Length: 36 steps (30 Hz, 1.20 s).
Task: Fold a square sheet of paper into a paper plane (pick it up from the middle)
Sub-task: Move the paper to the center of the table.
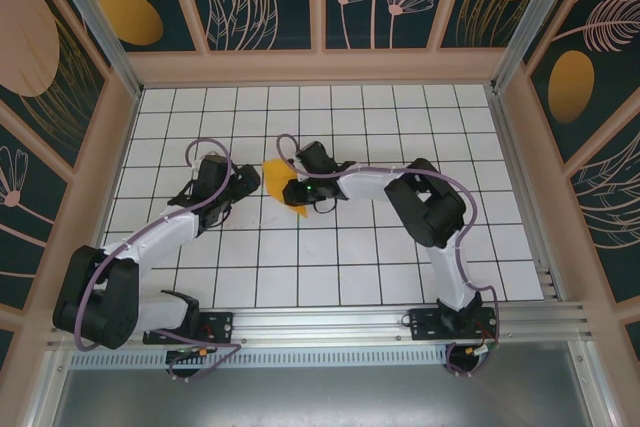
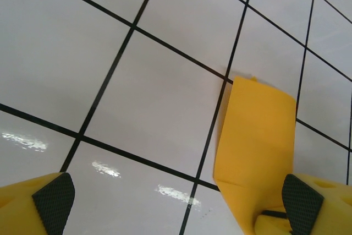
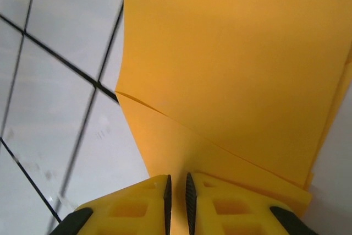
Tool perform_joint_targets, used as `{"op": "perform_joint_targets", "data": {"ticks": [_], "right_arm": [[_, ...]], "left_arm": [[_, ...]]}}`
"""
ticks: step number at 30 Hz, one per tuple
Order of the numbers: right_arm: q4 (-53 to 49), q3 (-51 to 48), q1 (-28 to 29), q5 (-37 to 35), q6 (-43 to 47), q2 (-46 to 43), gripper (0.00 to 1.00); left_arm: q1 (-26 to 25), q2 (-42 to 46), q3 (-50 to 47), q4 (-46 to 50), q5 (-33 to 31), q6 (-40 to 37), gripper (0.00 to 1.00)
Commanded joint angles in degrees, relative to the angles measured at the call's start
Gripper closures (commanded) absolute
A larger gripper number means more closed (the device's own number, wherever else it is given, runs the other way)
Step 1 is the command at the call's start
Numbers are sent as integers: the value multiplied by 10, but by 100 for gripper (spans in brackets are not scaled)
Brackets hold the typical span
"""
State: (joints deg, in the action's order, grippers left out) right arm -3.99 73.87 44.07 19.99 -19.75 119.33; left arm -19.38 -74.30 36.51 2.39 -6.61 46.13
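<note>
Now the right fingers (image 3: 206, 202) pinch the folded orange paper (image 1: 279, 183) at the centre of the top view, over the gridded table (image 1: 400, 267); the left fingers (image 2: 53, 202) are spread wide just beside it.

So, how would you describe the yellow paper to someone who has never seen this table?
On the white gridded table, look at the middle, between the left gripper and the right gripper. The folded orange-yellow paper is at the right gripper's tips. Nothing else there is a flat creased sheet.
</note>
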Motion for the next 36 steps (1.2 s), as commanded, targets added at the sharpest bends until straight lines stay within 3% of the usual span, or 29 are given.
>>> {"op": "perform_joint_targets", "data": {"ticks": [1, 4, 7, 12, 15, 21, 36], "right_arm": [[-119, -62, -42, 20, 123, -31, 81], [-87, -71, -43, 39, 120, -86, 81], [-38, -69, -43, 42, 46, -115, 80], [41, -99, -39, -10, -129, -128, 79], [72, -115, -34, -40, -182, -128, 79], [76, -128, -45, -69, -209, -114, 79], [155, -209, -94, 1, -249, -99, 79]], "left_arm": [[4, -1, -11, -39, 43, -22, 1], [4, -2, -22, -71, 80, -21, 2], [4, -6, -29, -98, 114, -15, 1], [4, -22, -51, -155, 174, 11, 2], [4, -37, -58, -187, 205, 27, 4], [3, -70, -64, -239, 268, 44, 11], [-38, -137, -31, -258, 326, 71, 25]]}}
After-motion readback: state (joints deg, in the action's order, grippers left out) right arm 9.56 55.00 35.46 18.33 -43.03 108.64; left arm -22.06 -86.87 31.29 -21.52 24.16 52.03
